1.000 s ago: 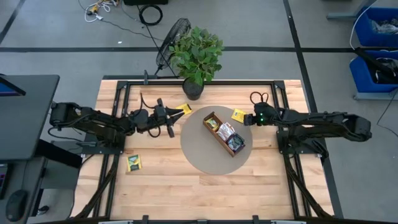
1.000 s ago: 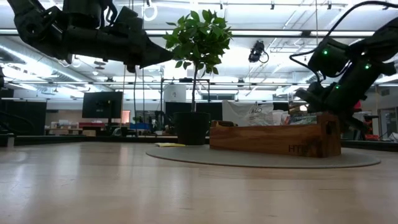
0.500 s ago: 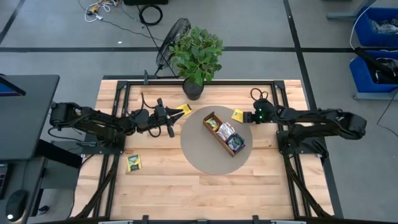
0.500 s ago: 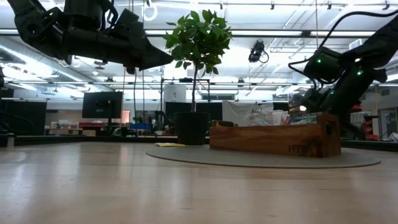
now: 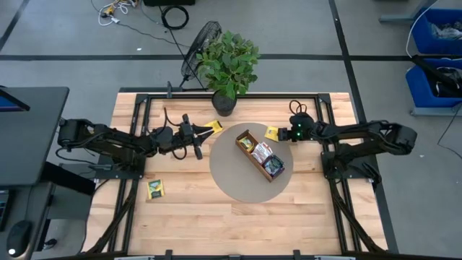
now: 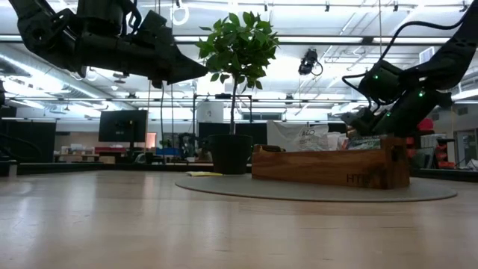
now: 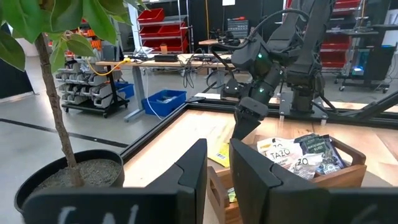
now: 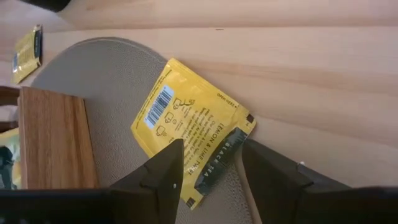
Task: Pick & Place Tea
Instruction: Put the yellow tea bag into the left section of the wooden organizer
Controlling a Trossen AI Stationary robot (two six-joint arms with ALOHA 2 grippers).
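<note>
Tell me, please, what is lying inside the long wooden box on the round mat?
The wooden box holds several tea packets, with Tazo-labelled ones standing above its rim. Whatever lies beneath that top layer is covered, so the number of packets cannot be told.

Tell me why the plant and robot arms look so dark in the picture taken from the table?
Low view: bright ceiling lights shine from behind, so the plant and both arms turn into dark shapes. High view: light falls evenly, and the plant's leaves look green. Right wrist view: the yellow tea packet is sharp and clear.
</note>
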